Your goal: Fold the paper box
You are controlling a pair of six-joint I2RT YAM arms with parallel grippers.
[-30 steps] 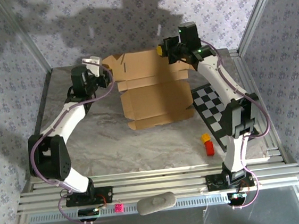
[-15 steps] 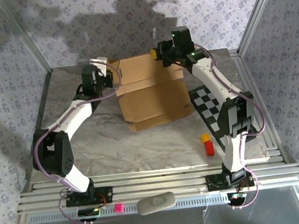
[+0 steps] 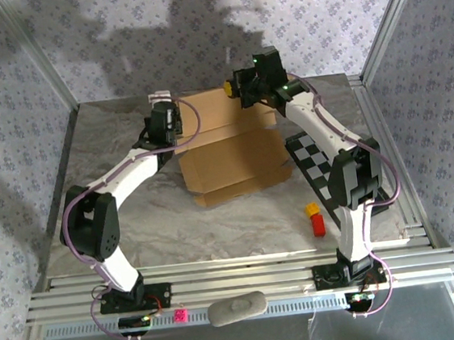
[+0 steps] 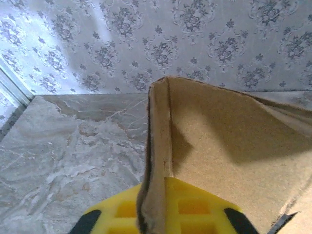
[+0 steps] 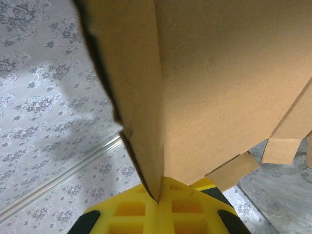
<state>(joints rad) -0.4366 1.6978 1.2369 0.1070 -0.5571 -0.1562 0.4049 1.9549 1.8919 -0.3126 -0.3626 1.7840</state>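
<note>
Wrist views: left tool (image 4: 155,210) and right tool (image 5: 158,204) each pinch a paper box (image 3: 233,149) edge. Overhead adds blocks (image 3: 317,224) at the box's 4 o'clock.

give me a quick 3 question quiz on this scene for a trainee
1. True or false: the left gripper and the right gripper each pinch an edge of the paper box.
2. The red block lies: A) inside the box, B) on the table, apart from the box, C) in the left gripper.
3. Fill in: the board right of the box has a ___ pattern.
Key: 1 true; 2 B; 3 checkered.
</note>
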